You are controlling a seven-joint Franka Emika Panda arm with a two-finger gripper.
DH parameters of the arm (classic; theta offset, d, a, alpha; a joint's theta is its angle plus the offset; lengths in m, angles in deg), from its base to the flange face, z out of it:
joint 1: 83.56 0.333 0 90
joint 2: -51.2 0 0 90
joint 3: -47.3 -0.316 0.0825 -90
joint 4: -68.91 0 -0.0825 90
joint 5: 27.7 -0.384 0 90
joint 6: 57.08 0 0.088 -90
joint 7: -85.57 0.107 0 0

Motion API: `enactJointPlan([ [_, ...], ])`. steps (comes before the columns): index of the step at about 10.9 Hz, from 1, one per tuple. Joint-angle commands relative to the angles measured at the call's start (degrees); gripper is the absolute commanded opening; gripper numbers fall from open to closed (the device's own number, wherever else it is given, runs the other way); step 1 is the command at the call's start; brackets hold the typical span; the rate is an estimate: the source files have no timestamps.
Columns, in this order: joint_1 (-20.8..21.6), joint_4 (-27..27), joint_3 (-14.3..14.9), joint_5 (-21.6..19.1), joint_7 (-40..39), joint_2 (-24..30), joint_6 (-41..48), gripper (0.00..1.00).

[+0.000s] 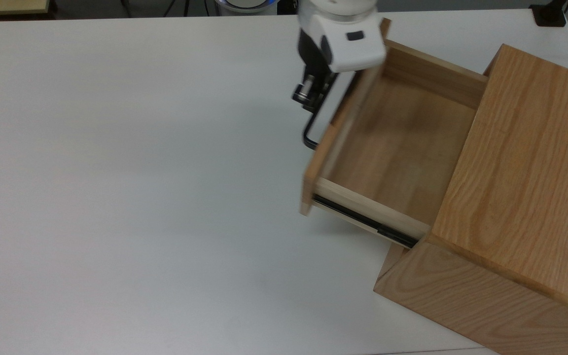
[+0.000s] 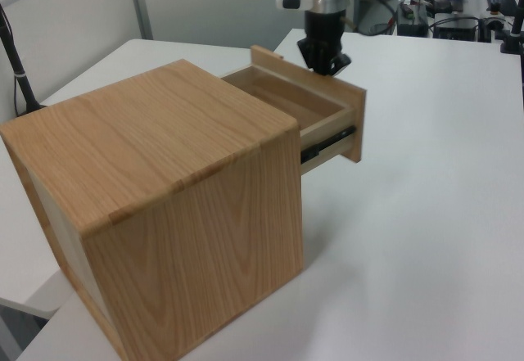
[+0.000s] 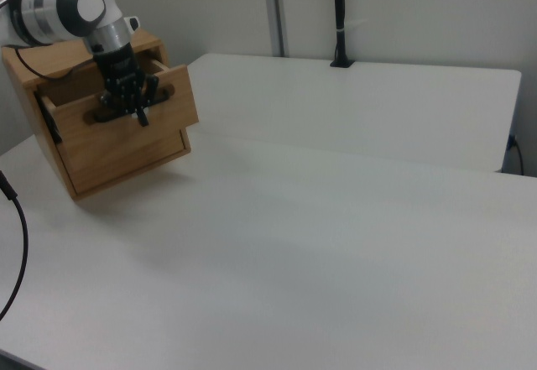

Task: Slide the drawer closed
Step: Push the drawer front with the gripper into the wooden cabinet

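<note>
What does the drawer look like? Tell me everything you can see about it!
The drawer is a light wooden box with a flat wood front and nothing inside. A black bar handle sticks out from the front, and a black metal rail runs along its side. It is partly pulled out of the bigger wooden cabinet, which stands on the white table. The robot's gripper is right at the handle, against the drawer's front.
</note>
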Motion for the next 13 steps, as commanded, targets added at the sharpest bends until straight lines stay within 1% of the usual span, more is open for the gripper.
enactJointPlan([
  [1, 4.6, 2.6, 0.7, -1.3, 6.6, -4.3, -7.3, 0.0],
  [3, 6.6, 2.6, 0.6, -1.3, 10.9, -5.4, -12.6, 0.0],
  [5, 7.6, 2.7, 0.5, -1.6, 12.8, -5.6, -15.0, 0.0],
  [8, 7.6, 3.3, 0.6, -2.3, 16.1, -7.5, -21.1, 0.0],
  [11, 8.3, 3.6, 0.5, -2.3, 17.8, -7.9, -22.9, 0.0],
  [13, 8.9, 4.0, 0.2, -2.4, 20.6, -8.5, -24.1, 0.0],
])
